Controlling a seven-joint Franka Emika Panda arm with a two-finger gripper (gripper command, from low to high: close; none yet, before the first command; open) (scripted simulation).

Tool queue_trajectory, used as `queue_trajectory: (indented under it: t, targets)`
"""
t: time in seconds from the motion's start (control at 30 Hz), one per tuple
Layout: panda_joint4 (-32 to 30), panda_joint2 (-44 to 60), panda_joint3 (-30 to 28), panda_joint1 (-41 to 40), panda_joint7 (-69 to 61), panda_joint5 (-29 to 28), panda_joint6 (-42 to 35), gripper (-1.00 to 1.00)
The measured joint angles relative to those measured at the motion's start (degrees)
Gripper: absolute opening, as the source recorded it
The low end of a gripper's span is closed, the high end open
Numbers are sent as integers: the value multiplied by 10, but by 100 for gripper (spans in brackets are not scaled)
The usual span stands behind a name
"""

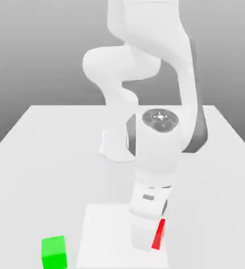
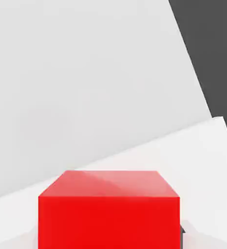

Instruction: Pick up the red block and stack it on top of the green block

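The end effector (image 1: 152,241) was closed firmly on the red block (image 1: 159,235) over the pale mat (image 1: 106,231), so a straight lift, clear of the green block (image 1: 54,253) at the exterior view's left, was best before any sideways travel.

Simulated robotics lab here: white arm (image 1: 159,152) at twelve o'clock on a plain pale desk (image 1: 30,178), grey backdrop!

Red cube (image 2: 109,222) at the gripper (image 1: 149,236); green cube (image 1: 54,252) sits well apart from it.
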Motion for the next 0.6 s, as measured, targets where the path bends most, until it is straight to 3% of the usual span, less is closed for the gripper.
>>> queue_trajectory:
  t: [0.23, 0.5, 0.6]
  targets:
    - [-2, -104, -37, -4, 58, -34, -103, -100]
    - [88, -83, -152, -85, 230, 3, -177, -100]
    - [109, -28, -153, -112, 235, 47, -148, -100]
